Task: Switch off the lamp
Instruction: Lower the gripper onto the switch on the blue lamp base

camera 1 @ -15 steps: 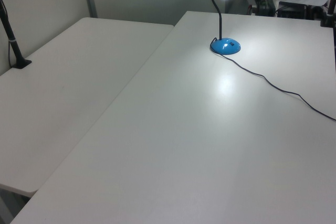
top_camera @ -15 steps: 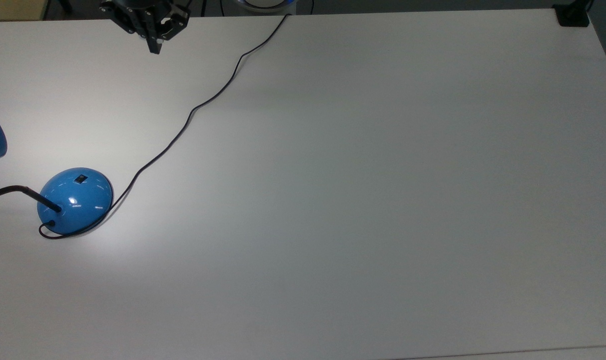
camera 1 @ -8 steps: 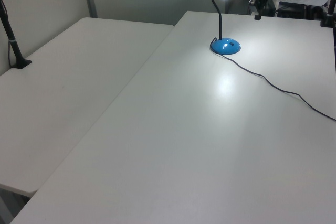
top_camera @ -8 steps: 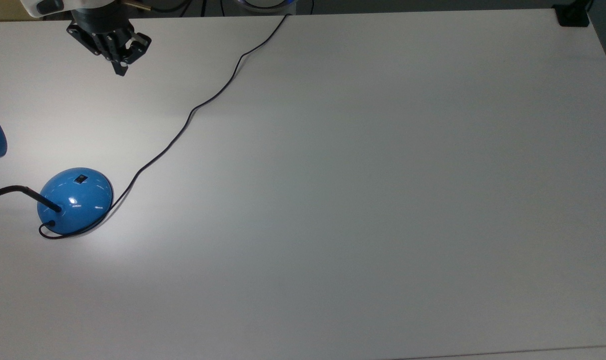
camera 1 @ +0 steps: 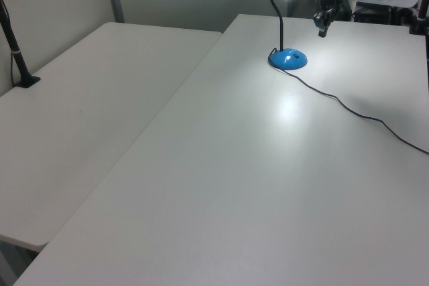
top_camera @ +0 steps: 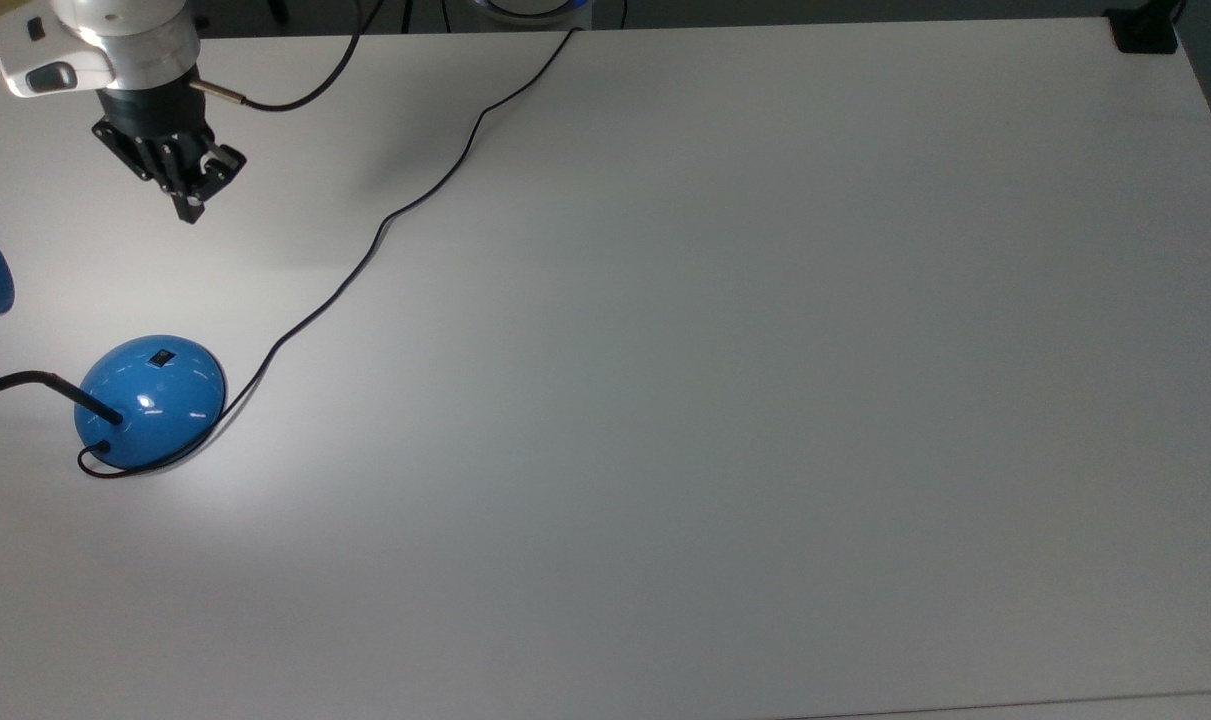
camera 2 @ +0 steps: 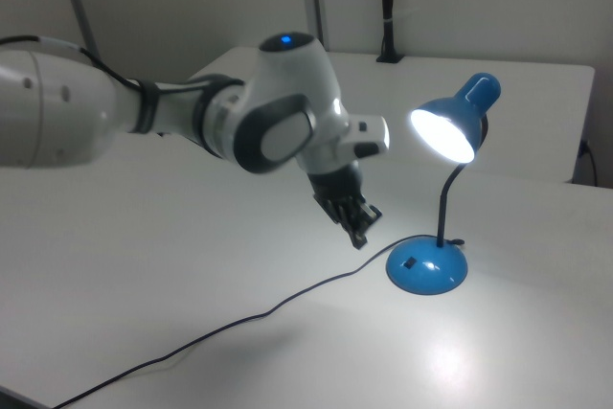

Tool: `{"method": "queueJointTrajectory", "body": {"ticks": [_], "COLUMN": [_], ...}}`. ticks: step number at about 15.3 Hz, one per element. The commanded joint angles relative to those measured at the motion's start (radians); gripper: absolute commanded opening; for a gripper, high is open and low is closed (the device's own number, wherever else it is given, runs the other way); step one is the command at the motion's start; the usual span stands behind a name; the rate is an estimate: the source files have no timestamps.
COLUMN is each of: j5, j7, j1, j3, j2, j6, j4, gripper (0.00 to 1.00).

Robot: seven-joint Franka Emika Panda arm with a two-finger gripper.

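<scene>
Hovering above the white surface point(top_camera: 725, 330) with fingers pressed together and holding nothing, gripper point(top_camera: 192, 208) aimed down toward the lamp point(top_camera: 151, 400), well apart from its blue dome base at the top view's left edge. Shade lit and glowing in the right view, so switch point(top_camera: 162, 356) judged not yet pressed. Closed tips likely meant as one poking point. Cord point(top_camera: 385, 225) trailing away across the surface.

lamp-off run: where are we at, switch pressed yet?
Not yet. The lamp is lit, its shade glowing and a bright patch on the table. In hand: the gripper, fingers shut, hangs above the table short of the base. Left: reach the rocker switch and press it.
</scene>
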Motion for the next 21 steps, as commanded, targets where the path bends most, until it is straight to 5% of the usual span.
{"method": "queueJointTrajectory", "body": {"ticks": [1,10,21], "j5": [0.032,0.058,0.043], "j7": [0.013,0.137,0.073], "j1": [-0.028,-0.060,-0.051], "j3": [0.003,0.002,0.015], "j2": [0.075,0.201,0.252], "j6": [0.118,0.374,0.404], "j4": [-0.003,0.011,0.049], "gripper": [0.00,0.00,0.00]}}
